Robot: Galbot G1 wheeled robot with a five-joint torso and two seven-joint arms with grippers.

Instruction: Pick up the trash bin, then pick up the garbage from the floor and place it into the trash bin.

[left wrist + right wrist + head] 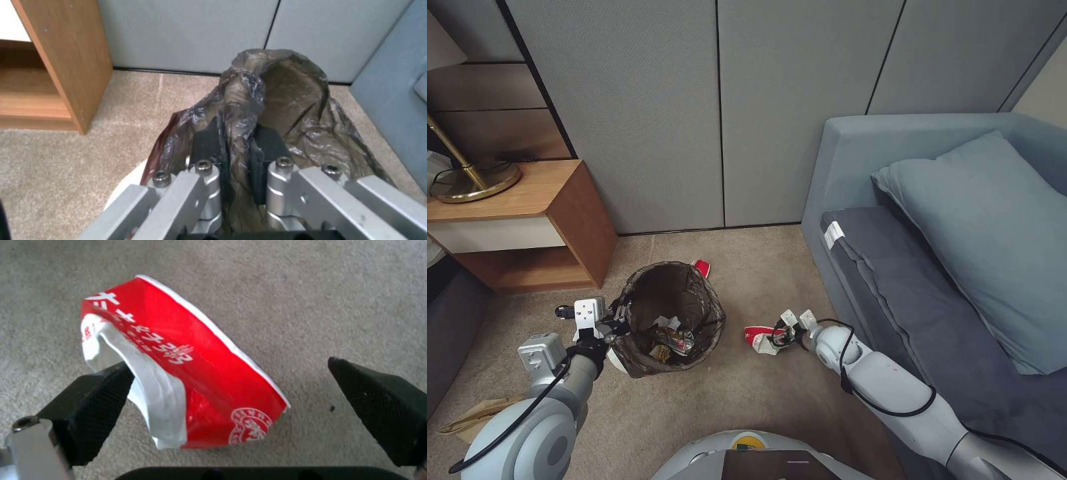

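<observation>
We stand on tan carpet (774,267) in a corner closed off by grey wall panels (714,107), with a wooden side table (527,220) to our left and a blue-grey sofa (947,267) to our right. The trash bin (668,319), lined with a dark brown bag, sits tilted just ahead of us, between table and sofa, with wrappers and tissue already lying inside it. Our left gripper (616,325) is at the bin's near-left rim; in the left wrist view its dark fingers (208,141) are pinched together on the folded bag and rim, one finger outside the bin and one inside. To the right of the bin, near the sofa's base, a crushed red-and-white paper cup (762,338) lies on the carpet. Our right gripper (784,333) is lowered over it with its fingers spread wide, the cup sitting between the pads (100,406), one pad touching its white edge, the other clear. Another red scrap (702,267) lies just behind the bin, and a flat brown paper bag (477,417) rests by our left arm.
</observation>
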